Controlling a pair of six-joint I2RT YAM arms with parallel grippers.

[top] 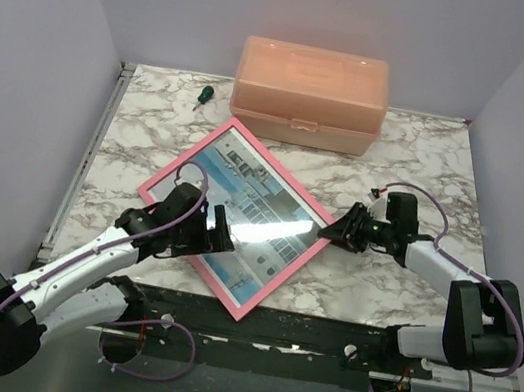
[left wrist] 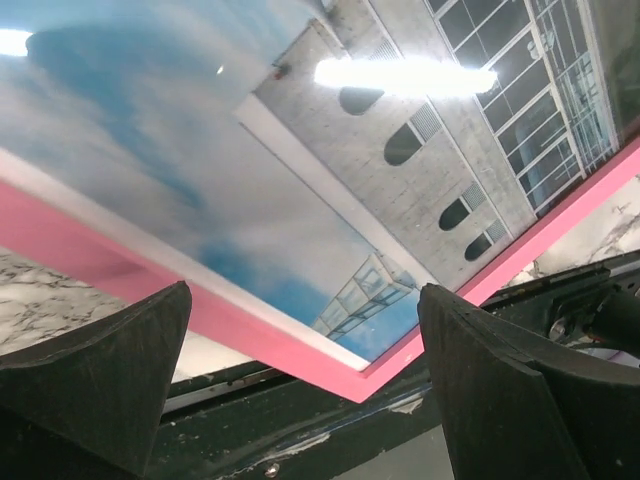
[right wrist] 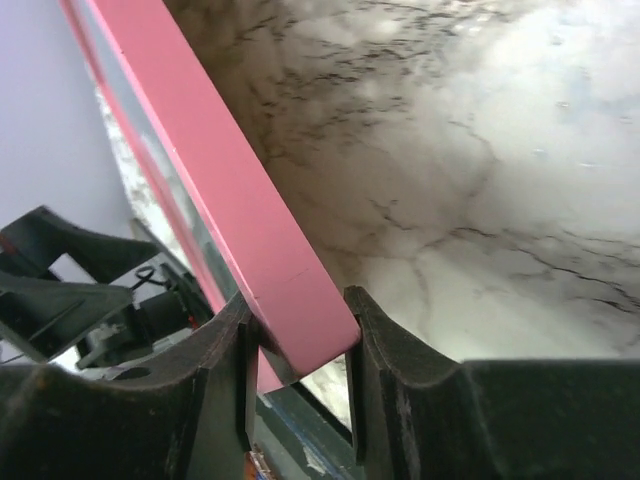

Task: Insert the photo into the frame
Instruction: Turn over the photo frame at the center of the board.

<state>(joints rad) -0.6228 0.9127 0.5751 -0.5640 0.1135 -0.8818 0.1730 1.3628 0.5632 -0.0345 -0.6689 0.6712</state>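
1. My right gripper [top: 330,231] is pinching the frame [top: 186,156] at the corner nearest to it. In the right wrist view the pink edge is sitting between my two fingers [right wrist: 400,390], pressed against both.
2. My left gripper [top: 219,229] is hanging wide open over the frame's near-left edge and is gripping nothing. In the left wrist view the pink border is running between the two spread fingers [left wrist: 110,370].
3. The frame is tilted diamond-wise, partly raised off the marble table [top: 400,160], pink front up, spanning the gap between my two grippers.
4. The photo [top: 260,206] is showing face up inside the pink border, just ahead of the left gripper, with lamp glare streaking across it.
5. Edges: the frame's near corner is reaching over the dark strip [top: 320,328] along the table's near side, behind and between both grippers.
6. Open room: bare marble is stretching away to the right of and beyond the right gripper.
7. A peach plastic box [top: 311,88] is standing at the far edge, well beyond both grippers. It is near the frame's far corner, with no gap showing.
8. A green-handled screwdriver [top: 202,95] is lying just left of the box, far ahead of the left gripper.
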